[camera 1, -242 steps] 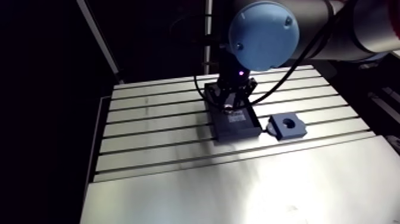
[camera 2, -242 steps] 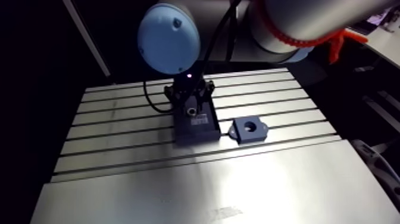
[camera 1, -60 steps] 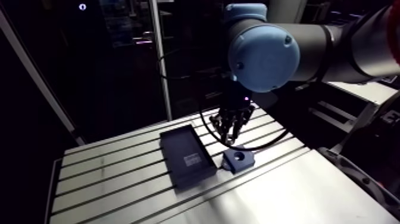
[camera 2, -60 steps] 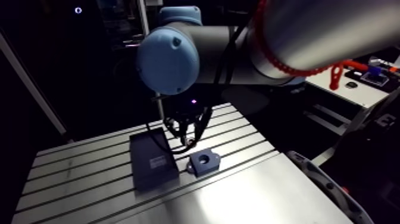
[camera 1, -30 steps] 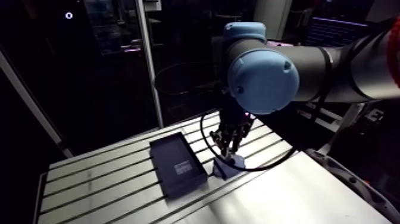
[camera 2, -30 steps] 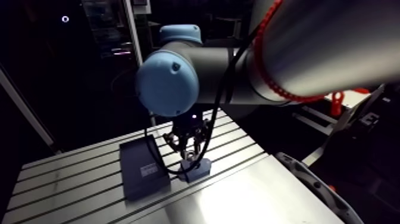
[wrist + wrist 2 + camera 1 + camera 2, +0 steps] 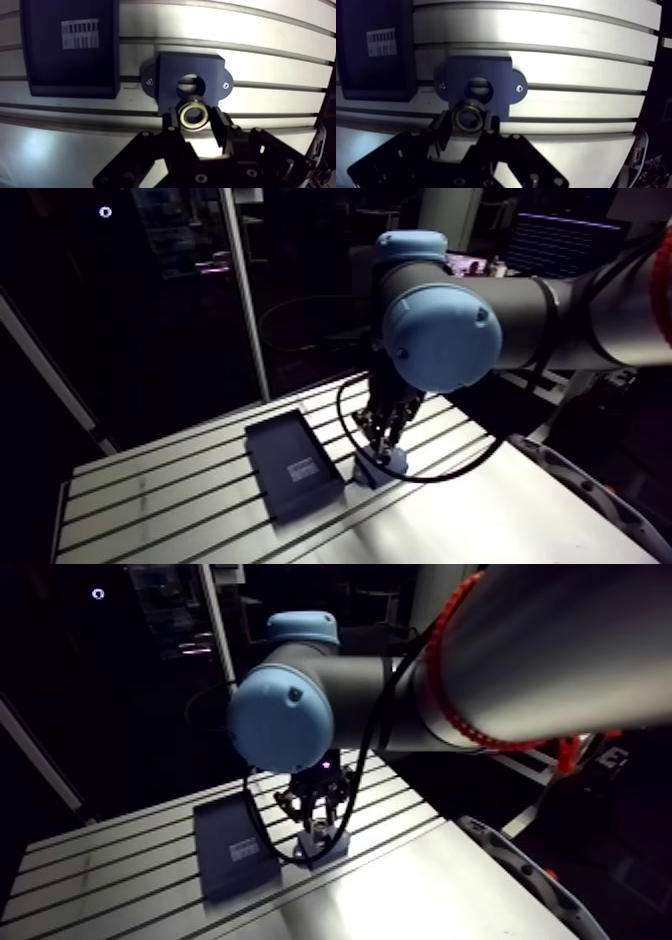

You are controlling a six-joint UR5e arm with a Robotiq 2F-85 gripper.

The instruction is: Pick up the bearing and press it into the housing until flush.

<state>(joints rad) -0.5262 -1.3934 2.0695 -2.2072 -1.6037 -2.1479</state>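
Pick-up is looking done: the end effector point(image 7: 195, 121) is clamping the bearing point(image 7: 194, 115), a bright metal ring, between its two fingers point(image 7: 220, 131), with the ring's open face showing in the wrist view. The housing point(image 7: 167, 75), a dark block with two side ears, is sitting on the slotted counter point(image 7: 280, 65) just beside a black tray point(image 7: 70, 65) that is carrying a white label point(image 7: 79, 33). The bearing is hanging over the housing's near edge, not quite lined up with the bore point(image 7: 189, 83), which is showing open and empty. Whether the ring is touching the block I am not able to tell. In the arm view the end effector is hanging low over the housing. Left to do, as I am judging it: centre over the bore, go down, press until flush.
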